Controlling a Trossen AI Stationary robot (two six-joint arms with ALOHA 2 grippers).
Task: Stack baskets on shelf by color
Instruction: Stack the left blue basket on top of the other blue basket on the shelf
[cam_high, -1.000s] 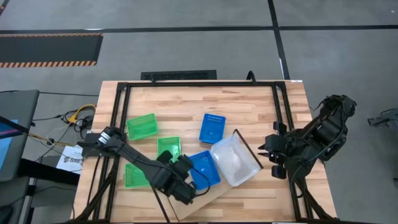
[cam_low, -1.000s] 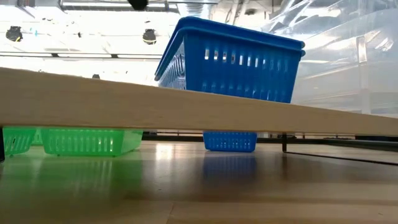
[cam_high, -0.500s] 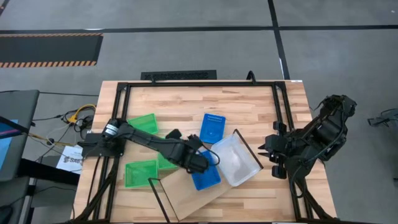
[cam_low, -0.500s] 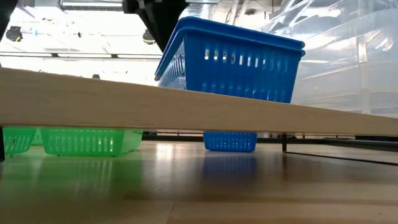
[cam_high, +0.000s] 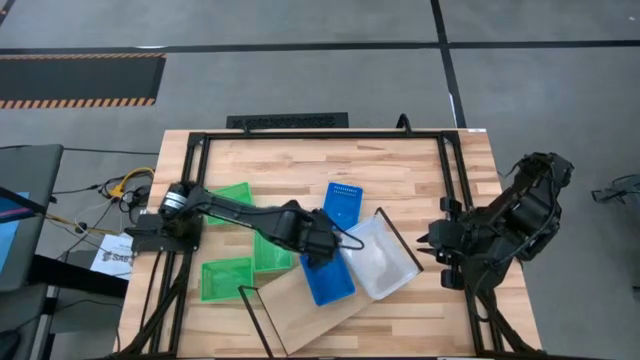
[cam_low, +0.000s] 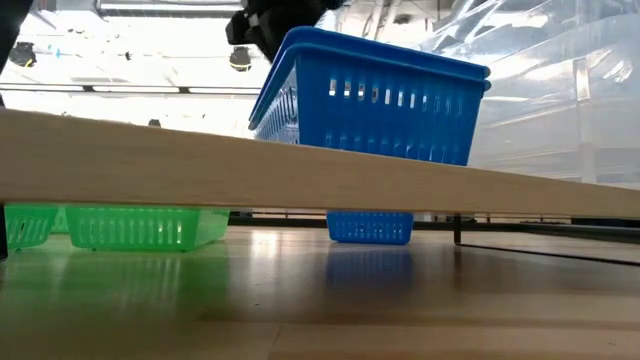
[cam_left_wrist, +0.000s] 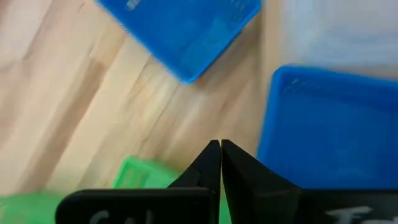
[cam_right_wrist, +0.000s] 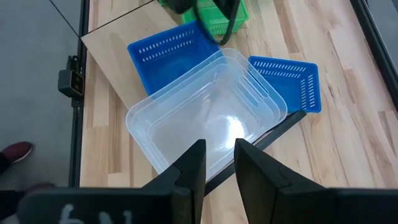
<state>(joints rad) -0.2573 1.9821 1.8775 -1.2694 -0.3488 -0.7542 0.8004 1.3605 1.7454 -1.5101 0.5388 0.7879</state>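
Your left claw (cam_high: 335, 240) hung pinched shut and empty over the blue basket (cam_high: 327, 277) on the shelf (cam_high: 300, 310), at six o'clock on the desk (cam_high: 400, 170); it looked light, stiff and slippery, best gripped by a rim wall.

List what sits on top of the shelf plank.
On the shelf: a blue basket and the clear basket. Whether anything lies under the plank is hidden from above.

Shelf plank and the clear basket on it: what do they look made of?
The shelf plank looks like pale, matte wood, going by its faint grain and flat cut edge. The clear basket looks like glossy translucent plastic: the plank shows through it and a bright glare sits on its bottom.
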